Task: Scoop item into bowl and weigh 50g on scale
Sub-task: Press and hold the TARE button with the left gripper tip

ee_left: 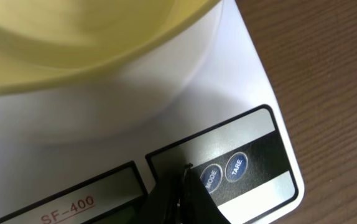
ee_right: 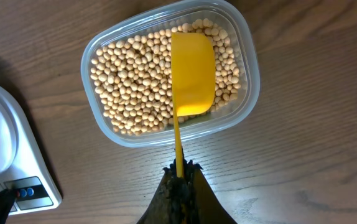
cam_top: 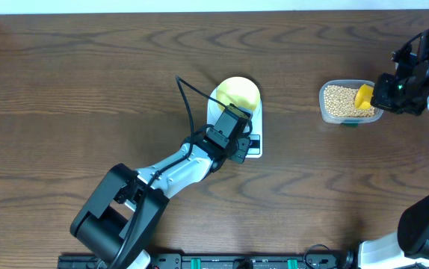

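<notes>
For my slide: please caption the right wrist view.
The right gripper holds the yellow scoop over beans in a clear tub.

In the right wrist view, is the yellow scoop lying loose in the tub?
No, the right gripper has its jaws shut on the handle of the scoop, its cup above the beans in the tub.

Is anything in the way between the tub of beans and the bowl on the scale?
Nothing visible is. The table between the tub and the bowl is bare wood. The left hand is shut over the button edge of the scale, off that line. The right hand holds the scoop over the beans.
</notes>
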